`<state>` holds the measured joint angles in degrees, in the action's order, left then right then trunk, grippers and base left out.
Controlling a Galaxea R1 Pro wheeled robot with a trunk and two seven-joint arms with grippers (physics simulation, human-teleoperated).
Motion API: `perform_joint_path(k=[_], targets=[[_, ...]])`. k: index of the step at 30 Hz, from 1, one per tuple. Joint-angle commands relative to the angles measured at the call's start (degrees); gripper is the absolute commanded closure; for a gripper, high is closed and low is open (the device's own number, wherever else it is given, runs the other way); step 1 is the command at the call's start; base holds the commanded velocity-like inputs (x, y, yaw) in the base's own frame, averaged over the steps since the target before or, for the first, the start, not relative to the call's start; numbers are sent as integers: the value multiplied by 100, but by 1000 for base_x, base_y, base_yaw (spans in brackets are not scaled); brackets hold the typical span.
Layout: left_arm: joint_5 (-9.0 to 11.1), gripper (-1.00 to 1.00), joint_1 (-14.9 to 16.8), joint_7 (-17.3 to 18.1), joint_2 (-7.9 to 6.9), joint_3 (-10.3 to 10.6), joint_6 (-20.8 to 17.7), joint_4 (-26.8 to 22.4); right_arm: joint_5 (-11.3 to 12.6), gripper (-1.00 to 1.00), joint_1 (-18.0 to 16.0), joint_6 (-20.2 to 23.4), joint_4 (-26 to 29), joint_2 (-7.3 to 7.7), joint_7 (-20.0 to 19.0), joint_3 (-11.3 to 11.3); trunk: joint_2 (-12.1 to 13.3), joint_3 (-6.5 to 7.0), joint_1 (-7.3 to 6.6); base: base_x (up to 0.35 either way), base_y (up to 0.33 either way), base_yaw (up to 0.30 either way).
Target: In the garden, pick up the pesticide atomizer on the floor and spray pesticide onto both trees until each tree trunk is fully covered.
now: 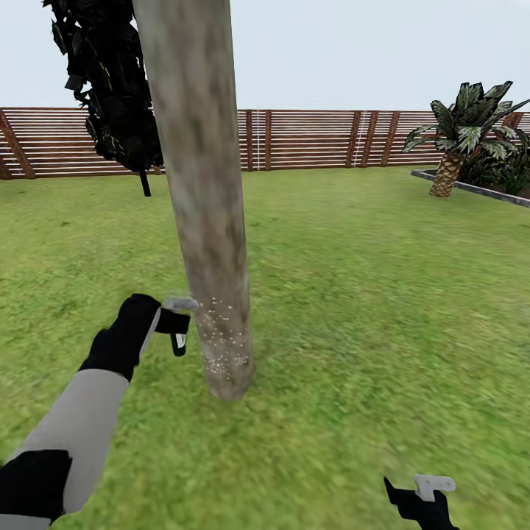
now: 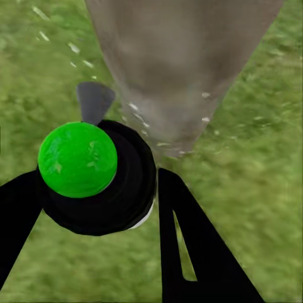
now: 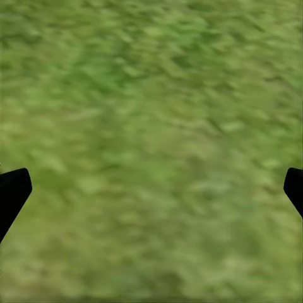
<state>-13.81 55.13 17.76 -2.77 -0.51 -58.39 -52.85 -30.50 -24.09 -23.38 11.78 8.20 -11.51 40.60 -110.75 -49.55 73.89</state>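
Spraying is the step in hand: from the head view, the left tool holds the pesticide atomizer right beside the tree trunk, low down near the grass floor. White specks of pesticide dot only the bottom stretch of bark, so by my reading the trunk is far from covered, and the next move calls for lifting the nozzle up the column and working round it. Down at the lower edge, the right tool hangs over the grass with nothing in it.

Over to the left wrist view: the tool's black fingers are clamped either side of the atomizer's dark body, its green cap facing the camera and the trunk just beyond.

Right wrist view now: two fingertips spread wide apart, bare grass between them.
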Motion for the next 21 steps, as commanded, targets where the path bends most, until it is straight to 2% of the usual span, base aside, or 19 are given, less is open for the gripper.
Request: perform_joint_path(k=[1, 14, 15, 17, 20, 21], targets=[[12, 100, -180, -151, 3, -1, 32, 135, 0, -100, 0, 0, 0, 1, 0, 0, 0, 1, -1, 0, 0, 0], [80, 100, -904, -200, 79, -23, 271, 853, -11, -100, 0, -3, 1, -3, -4, -5, 0, 1, -1, 0, 0, 0], [74, 100, -1029, -238, 86, -25, 355, 873, -27, -100, 0, -7, -6, -18, -6, -13, 0, 1, -1, 0, 0, 0], [72, 100, -1233, -279, 106, -33, 767, 895, -33, -100, 0, -8, -3, -33, -7, -17, 0, 1, -1, 0, 0, 0], [78, 100, -1421, -303, 128, -49, 1027, 990, -35, -100, 0, -9, 5, -27, -6, -16, 0, 1, -1, 0, 0, 0], [80, 100, -1575, -363, 126, -226, 1183, 1053, -35, -100, 0, -9, 8, -22, -7, -17, 0, 1, -1, 0, 0, 0]])
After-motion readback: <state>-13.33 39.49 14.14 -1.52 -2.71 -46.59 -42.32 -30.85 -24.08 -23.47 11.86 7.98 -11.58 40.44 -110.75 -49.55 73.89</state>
